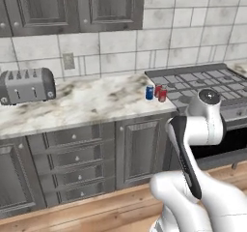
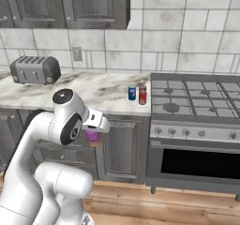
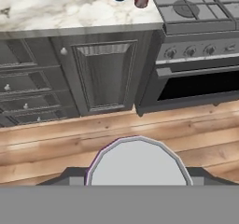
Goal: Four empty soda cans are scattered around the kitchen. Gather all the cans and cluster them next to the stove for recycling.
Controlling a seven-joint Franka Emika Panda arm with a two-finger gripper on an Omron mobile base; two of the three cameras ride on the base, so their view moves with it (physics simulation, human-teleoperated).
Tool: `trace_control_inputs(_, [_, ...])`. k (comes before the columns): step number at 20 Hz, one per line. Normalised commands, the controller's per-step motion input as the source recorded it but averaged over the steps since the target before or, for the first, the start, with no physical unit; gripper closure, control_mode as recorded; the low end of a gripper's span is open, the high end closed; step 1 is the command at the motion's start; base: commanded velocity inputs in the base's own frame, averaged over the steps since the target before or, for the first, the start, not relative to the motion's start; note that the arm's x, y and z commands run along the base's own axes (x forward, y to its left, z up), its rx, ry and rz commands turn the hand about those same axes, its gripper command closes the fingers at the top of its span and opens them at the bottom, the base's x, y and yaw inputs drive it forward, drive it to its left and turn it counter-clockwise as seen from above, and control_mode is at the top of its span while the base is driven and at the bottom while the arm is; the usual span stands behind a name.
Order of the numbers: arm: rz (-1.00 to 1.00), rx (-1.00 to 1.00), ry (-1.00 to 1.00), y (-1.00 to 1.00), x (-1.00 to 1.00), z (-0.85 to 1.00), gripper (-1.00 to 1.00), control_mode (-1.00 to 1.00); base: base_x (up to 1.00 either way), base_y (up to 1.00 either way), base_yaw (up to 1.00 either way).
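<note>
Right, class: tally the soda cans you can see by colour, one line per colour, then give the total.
blue can: 1
red cans: 2
purple can: 1
Total: 4 cans

Standing upright on the marble counter just left of the stove (image 2: 194,100): a blue can (image 2: 132,93) and, close beside it, two red cans (image 1: 160,93), one partly hiding the other from the left base view. Held between the fingers, low in front of the cabinets: a purple can (image 2: 92,136), seen from the hand view as a pale grey disc with a purple rim (image 3: 137,161). Dark grey cooktop with grey grates, level with the counter, oven door below.
</note>
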Motion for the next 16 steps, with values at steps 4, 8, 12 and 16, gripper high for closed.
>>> trace_control_inputs(4, [0.0, 0.0, 0.0, 0.0, 0.0, 0.0, 1.0, 1.0, 0.2, 0.0, 0.14])
trace_control_inputs(8, [0.0, 0.0, 0.0, 0.0, 0.0, 0.0, 1.0, 1.0, 0.44, 0.0, 0.08])
trace_control_inputs(12, [0.0, 0.0, 0.0, 0.0, 0.0, 0.0, 1.0, 1.0, 0.51, 0.0, 0.04])
trace_control_inputs(16, [0.0, 0.0, 0.0, 0.0, 0.0, 0.0, 1.0, 1.0, 0.44, 0.0, 0.03])
